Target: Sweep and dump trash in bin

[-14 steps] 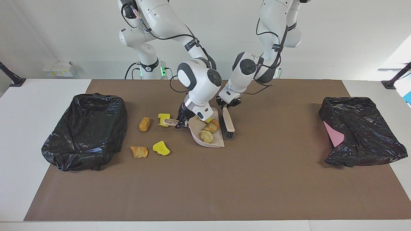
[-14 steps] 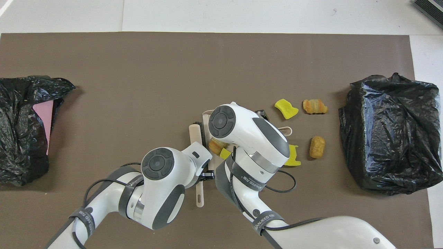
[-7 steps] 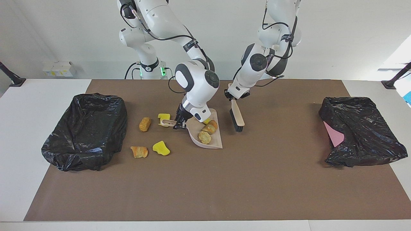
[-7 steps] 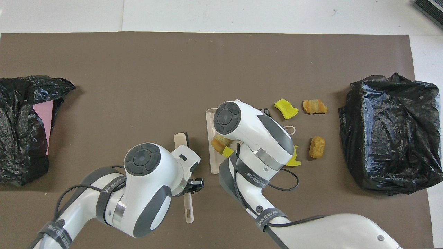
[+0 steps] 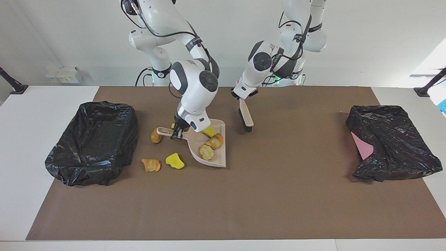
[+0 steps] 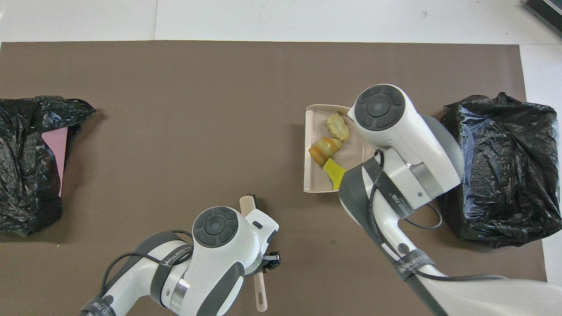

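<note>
Beige dustpan [image 5: 209, 150] hangs from my right end effector [image 5: 176, 133], clenched on its handle and held level so three trash scraps [image 5: 210, 142] stay in — the lined bin [image 5: 94, 139] lies just past it. My left end effector [image 5: 241, 98] grips the brush [image 5: 245, 118], lifted clear. More scraps [image 5: 163, 162] lie on the desk below the pan.

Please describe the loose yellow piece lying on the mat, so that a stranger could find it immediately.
Find the black-lined bin at the right arm's end of the table. Between it and the raised dustpan lie two scraps side by side; the yellow chunk is bright and smooth, its neighbour the tan bread piece is orange-brown.
</note>
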Available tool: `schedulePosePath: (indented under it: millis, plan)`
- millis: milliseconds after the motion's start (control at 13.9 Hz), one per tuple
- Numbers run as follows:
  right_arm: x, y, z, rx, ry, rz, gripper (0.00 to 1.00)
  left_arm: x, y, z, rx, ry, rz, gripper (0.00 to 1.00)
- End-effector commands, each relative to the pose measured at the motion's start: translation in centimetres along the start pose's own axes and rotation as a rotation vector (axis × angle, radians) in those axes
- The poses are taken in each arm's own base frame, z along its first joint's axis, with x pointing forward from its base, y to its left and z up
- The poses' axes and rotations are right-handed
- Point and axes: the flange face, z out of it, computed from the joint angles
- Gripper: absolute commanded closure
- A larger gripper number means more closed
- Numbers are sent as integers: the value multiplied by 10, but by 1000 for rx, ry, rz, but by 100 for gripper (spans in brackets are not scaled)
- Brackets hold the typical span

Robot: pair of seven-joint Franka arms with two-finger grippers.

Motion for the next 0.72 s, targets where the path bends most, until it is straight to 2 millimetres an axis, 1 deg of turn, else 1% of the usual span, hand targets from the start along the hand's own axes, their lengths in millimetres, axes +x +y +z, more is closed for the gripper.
schedulePosePath:
  millis: [0, 72, 144, 216, 287, 359, 431, 503, 647]
  plan:
    - [-71, 5, -14, 4, 52, 21, 100, -11, 4, 9, -6, -3, -21, 100]
    - [-98, 6, -18, 2, 72, 35, 100, -14, 7, 15, -3, 1, -11, 100]
    - [-127, 7, -21, -5, 78, 36, 100, -10, 11, 32, -6, 16, -14, 100]
    - [-154, 8, -22, -11, 81, 27, 100, -11, 19, 46, -2, 23, -6, 100]
    - [-184, 7, -18, -5, 82, 30, 100, -9, 17, 45, 1, 18, 4, 51]
    - [-210, 7, -12, 3, 95, 34, 100, -10, 18, 39, -6, 26, 3, 1]
    - [-235, 7, -3, 11, 108, 27, 100, -11, 17, 32, -5, 28, 6, 0]
    - [-260, 8, 8, 16, 110, 13, 100, -7, 12, 20, -3, 31, 1, 0]
    - [-298, 7, 25, 16, 109, 3, 100, 12, 1, -1, 4, 66, -11, 0]
